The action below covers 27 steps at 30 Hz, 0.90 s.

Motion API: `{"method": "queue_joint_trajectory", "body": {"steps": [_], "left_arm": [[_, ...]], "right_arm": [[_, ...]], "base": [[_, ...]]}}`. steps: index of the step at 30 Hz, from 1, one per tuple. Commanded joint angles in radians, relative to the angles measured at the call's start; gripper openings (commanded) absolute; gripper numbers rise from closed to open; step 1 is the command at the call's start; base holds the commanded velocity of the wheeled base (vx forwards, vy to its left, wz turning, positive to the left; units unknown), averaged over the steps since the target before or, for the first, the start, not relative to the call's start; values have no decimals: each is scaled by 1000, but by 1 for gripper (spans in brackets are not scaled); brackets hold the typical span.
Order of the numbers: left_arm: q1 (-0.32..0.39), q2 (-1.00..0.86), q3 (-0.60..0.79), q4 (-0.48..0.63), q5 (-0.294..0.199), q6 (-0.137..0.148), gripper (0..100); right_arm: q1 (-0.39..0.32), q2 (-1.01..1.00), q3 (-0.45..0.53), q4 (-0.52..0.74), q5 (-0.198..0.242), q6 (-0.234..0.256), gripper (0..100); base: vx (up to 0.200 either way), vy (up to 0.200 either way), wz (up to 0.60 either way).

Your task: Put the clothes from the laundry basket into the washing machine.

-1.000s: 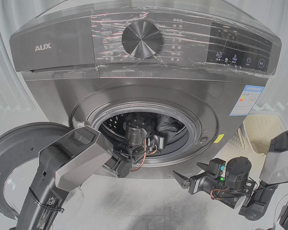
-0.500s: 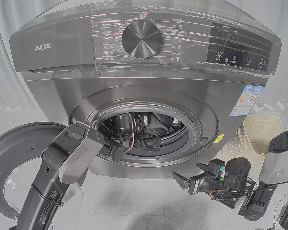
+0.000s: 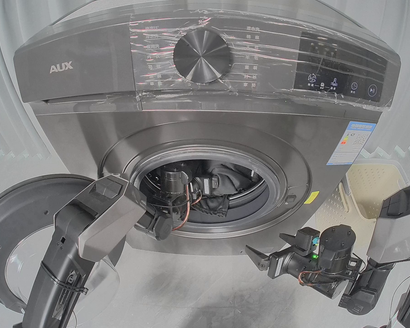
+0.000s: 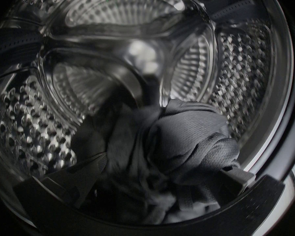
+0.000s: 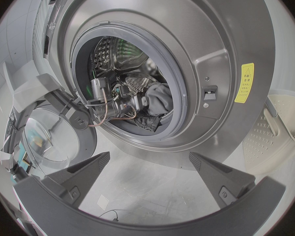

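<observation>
The washing machine (image 3: 205, 128) stands in front of me with its round opening (image 3: 205, 192) uncovered. My left gripper (image 3: 209, 185) is inside the opening, low in the drum (image 4: 127, 49). Its fingers (image 4: 88, 177) are spread wide, and a bundle of dark grey clothes (image 4: 186, 141) lies between them. One flap of the clothes (image 3: 214, 203) hangs toward the lower door seal. My left gripper (image 5: 142, 100) and the bundle (image 5: 159, 99) also show in the right wrist view. My right gripper (image 3: 266, 247) hangs open and holds nothing, low in front of the machine. The cream laundry basket (image 3: 373, 192) stands at the machine's right.
The machine's door (image 3: 27, 233) is swung fully open on the left, close to my left arm. Grey floor (image 3: 200, 288) lies below the opening. The basket's perforated wall (image 5: 278, 131) is just beyond my right gripper (image 5: 147, 156).
My left gripper pushed deeper into the drum, then turned slightly at the wrist. The dark clothes now bulge in the opening with a flap hanging down. The right arm stayed put.
</observation>
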Motion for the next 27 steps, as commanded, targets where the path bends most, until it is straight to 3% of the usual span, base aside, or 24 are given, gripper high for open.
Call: {"method": "queue_joint_trajectory", "body": {"steps": [1,8,21,22,27], "left_arm": [[-38,-161,266,26,-71,9,100],[-61,-183,350,26,-102,19,100],[-69,-72,323,2,-105,35,100],[-69,-66,320,0,-105,35,0],[-65,-49,295,-2,-107,37,0]], "right_arm": [[2,1,0,0,0,0,100],[2,1,0,0,0,0,100],[2,1,0,0,0,0,100],[2,1,0,0,0,0,100],[3,1,-2,0,0,0,100]], "base": [[0,0,0],[0,0,0],[0,0,0],[0,0,0],[0,0,0]]}}
